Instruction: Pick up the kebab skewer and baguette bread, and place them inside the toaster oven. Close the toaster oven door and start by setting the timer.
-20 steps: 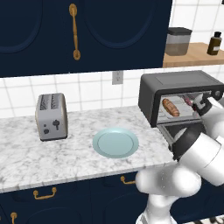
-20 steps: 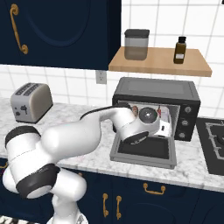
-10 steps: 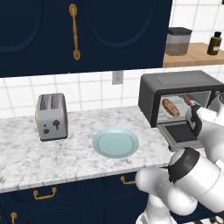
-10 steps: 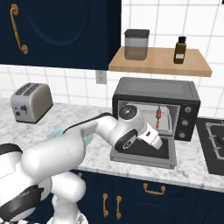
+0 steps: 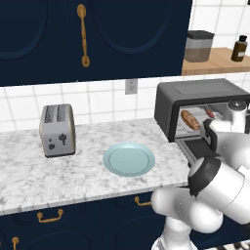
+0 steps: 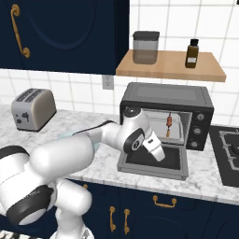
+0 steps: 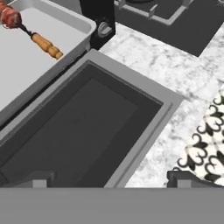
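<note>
Skewer axis: the kebab skewer (image 7: 30, 33) lies flat on the pale tray inside the toaster oven (image 6: 166, 100), its long axis running from the meat end at the oven's back out to an orange handle end that points at the open front.
Bread axis: the baguette bread (image 5: 190, 119) lies in the oven's left half, long axis slanting from back left to front right.
Door: the toaster oven door (image 6: 156, 161) is folded down flat on the desk (image 5: 29, 178), dark inner face up, its free edge near the desk's front edge.
Tool: the tool (image 7: 109, 179) hangs over the lowered door with its jaws spread wide and nothing between them.
Surface: white-grey marbled desk; a pale blue plate (image 5: 129, 159) sits near its front edge, a silver toaster (image 5: 57, 130) toward the back left.
Room: navy cabinets, white tile wall, a wooden shelf (image 6: 170, 68) above the oven, a black hob (image 6: 228, 156) at the right.
Looks: red-brown meat chunks on a thin dark stick; golden-brown scored loaf.
</note>
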